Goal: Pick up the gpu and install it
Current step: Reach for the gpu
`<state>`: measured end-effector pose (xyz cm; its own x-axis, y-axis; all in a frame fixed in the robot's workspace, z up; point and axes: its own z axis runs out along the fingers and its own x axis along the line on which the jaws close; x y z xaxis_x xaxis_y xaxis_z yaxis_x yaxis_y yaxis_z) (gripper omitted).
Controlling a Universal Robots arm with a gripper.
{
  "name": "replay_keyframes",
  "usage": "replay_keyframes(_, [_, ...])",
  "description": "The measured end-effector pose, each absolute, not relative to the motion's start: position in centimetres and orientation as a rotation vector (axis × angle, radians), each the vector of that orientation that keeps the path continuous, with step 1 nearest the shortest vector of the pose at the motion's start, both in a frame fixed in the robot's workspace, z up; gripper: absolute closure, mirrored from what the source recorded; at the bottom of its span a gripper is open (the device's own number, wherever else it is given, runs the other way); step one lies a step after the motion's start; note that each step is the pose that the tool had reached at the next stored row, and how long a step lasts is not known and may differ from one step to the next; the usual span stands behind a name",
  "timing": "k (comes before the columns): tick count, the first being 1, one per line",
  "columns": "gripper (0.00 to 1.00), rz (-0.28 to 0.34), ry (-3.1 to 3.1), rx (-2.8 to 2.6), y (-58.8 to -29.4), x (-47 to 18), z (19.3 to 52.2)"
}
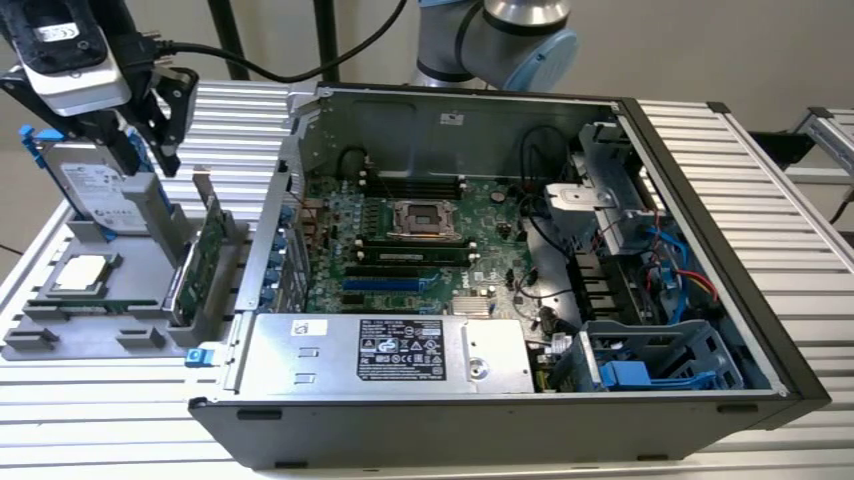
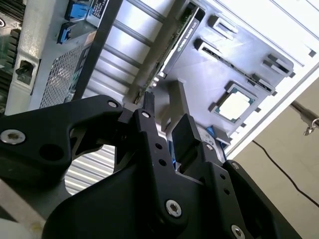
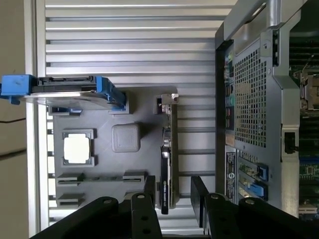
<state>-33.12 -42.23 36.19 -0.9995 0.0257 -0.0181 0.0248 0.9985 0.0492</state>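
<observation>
Black two-fingered tool [image 3: 174, 195], seen up close in the first wrist view with its fingers [image 3: 199, 194] spread wide apart and nothing held between them. In that view the gap between the fingers lines up over one end of the gpu [image 3: 168, 159].

The gpu is a thin green card with a black face. It stands on its long edge in a slot of a gray holder [image 3: 99, 164], with its silver bracket [image 3: 170, 98] at the end away from the tool. In the exterior view the tool hangs raised above the holder, clear of the card and touching nothing.

In the same holder, beyond the card, a small square silver processor chip [image 3: 77, 148] lies flat in a recess. A silver hard drive [image 3: 62, 95] with blue clips stands upright at the holder's edge. In the exterior view the tool only seems to be over this drive.

The holder rests on a table [image 3: 129, 40] of ribbed silver metal slats. Just beside the holder, on the exterior view's right, sits an open computer case [image 1: 481, 432] lying on its side. Inside it are a green motherboard [image 1: 427, 245] with an empty processor socket and a silver power supply [image 1: 300, 355] along its near wall. Behind the case rises the gray and blue robot arm [image 1: 514, 35].
</observation>
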Motion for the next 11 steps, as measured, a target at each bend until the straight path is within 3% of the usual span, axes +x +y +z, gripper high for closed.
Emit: replay_keyframes(11, [0.0,0.076,3.124,0.04,-42.22,-33.13,35.83])
